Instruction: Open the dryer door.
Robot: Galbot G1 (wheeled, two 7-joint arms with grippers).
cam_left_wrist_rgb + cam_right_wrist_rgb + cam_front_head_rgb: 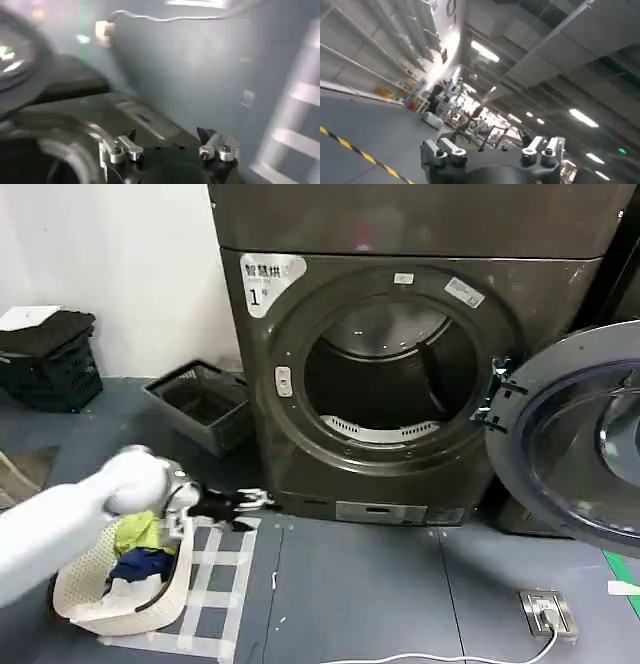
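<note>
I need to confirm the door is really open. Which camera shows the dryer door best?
The head view: the dryer door stands swung wide to the right of the open drum, its hinge at the drum's edge. The left wrist view gives a blurred dark round shape that may be it; I cannot tell. The right wrist view looks at ceiling and shelving.

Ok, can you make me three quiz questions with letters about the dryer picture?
1. Where is the left gripper?
A. inside the drum
B. low, above the laundry basket
C. on the wall

2. What colour is the dryer?
A. dark grey
B. red
C. yellow

3. How is the dryer door?
A. shut
B. swung open to the right
C. lying on the floor

Answers:
1 B: it hangs near the floor beside the dryer's base.
2 A: its front panel is dark grey.
3 B: the drum opening is uncovered.
</note>
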